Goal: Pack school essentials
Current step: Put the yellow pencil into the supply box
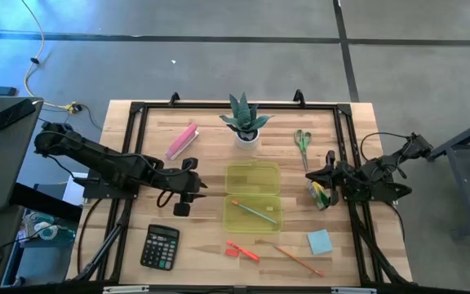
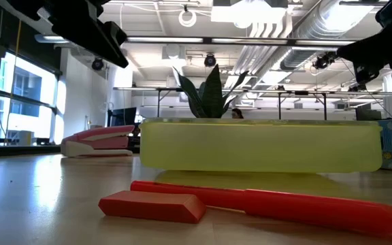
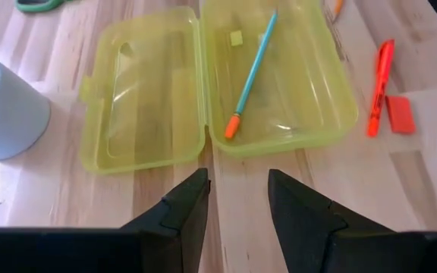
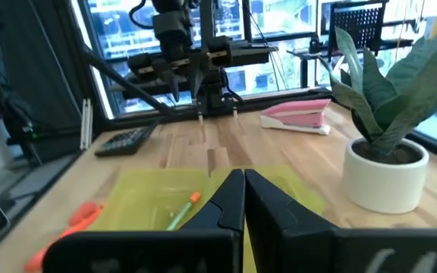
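Observation:
A yellow-green clear case [image 1: 252, 196] lies open at the table's middle. A green pencil [image 1: 255, 211] with an orange end [image 3: 232, 126] lies in its near half. My left gripper [image 1: 201, 188] is open and empty, tilted down, just left of the case [image 3: 218, 76]. My right gripper [image 1: 323, 189] is shut, just right of the case, above the table. A small green and yellow block [image 1: 320, 196] shows right at its fingertips. A red pen [image 1: 243, 251], an orange pencil [image 1: 298, 260] and a light-blue note pad [image 1: 320, 242] lie near the front edge. Green-handled scissors [image 1: 302, 145] lie at the far right. My right gripper's fingers [image 4: 230, 199] are shut together in the right wrist view, and no block shows between them there. In the high view the green and yellow block sits right at the fingertips. I cannot tell whether the gripper touches it.
A potted plant [image 1: 245, 122] stands behind the case. A pink oblong bar [image 1: 182, 140] lies at the far left. A black calculator [image 1: 160, 247] lies at the front left. A small red piece [image 2: 152, 206] lies beside the red pen [image 2: 271, 204].

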### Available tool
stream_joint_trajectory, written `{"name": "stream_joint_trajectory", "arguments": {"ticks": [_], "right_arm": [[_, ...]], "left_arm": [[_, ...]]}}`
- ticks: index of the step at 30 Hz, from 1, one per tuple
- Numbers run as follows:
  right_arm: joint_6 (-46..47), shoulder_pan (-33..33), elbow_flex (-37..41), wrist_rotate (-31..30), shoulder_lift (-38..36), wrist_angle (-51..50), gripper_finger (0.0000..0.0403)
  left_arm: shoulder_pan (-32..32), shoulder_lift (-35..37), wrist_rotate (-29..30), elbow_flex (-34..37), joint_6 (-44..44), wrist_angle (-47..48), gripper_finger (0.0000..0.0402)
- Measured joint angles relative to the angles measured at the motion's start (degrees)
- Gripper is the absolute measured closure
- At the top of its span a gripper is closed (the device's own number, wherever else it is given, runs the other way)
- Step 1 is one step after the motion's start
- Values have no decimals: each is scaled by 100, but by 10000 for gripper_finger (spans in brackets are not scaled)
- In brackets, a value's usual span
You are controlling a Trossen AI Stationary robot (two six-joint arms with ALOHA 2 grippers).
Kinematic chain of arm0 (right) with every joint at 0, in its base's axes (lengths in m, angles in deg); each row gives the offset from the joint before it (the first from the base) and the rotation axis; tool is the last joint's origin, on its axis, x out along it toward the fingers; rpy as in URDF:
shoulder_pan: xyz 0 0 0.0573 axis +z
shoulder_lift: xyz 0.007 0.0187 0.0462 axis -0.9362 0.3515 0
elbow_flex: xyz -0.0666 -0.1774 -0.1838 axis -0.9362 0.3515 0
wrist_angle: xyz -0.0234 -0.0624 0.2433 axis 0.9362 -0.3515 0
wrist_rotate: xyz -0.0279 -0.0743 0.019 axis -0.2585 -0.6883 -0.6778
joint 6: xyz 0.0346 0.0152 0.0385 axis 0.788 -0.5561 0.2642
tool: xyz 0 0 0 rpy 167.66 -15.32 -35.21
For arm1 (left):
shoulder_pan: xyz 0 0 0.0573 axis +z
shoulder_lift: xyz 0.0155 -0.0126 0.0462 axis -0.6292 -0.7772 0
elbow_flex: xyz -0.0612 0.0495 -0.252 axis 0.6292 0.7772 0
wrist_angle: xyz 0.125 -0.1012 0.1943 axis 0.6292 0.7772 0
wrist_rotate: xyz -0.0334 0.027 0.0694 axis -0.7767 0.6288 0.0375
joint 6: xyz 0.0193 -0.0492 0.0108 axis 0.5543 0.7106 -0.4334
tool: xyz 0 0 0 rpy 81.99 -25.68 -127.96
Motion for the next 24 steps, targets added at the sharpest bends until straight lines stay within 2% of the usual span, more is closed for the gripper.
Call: {"name": "stream_joint_trajectory", "arguments": {"ticks": [4,8,14,19,24], "right_arm": [[110,0,0,41,0,299,403],[664,2,0,79,0,808,403],[858,8,-81,708,12,985,403],[1250,5,-634,704,399,193,403],[2376,7,-1381,738,1383,-945,403]], "left_arm": [[0,0,22,0,6,2,275],[0,0,26,0,35,0,275],[0,0,33,0,52,0,275],[0,0,33,0,56,4,275],[0,-2,33,0,98,4,275]]}}
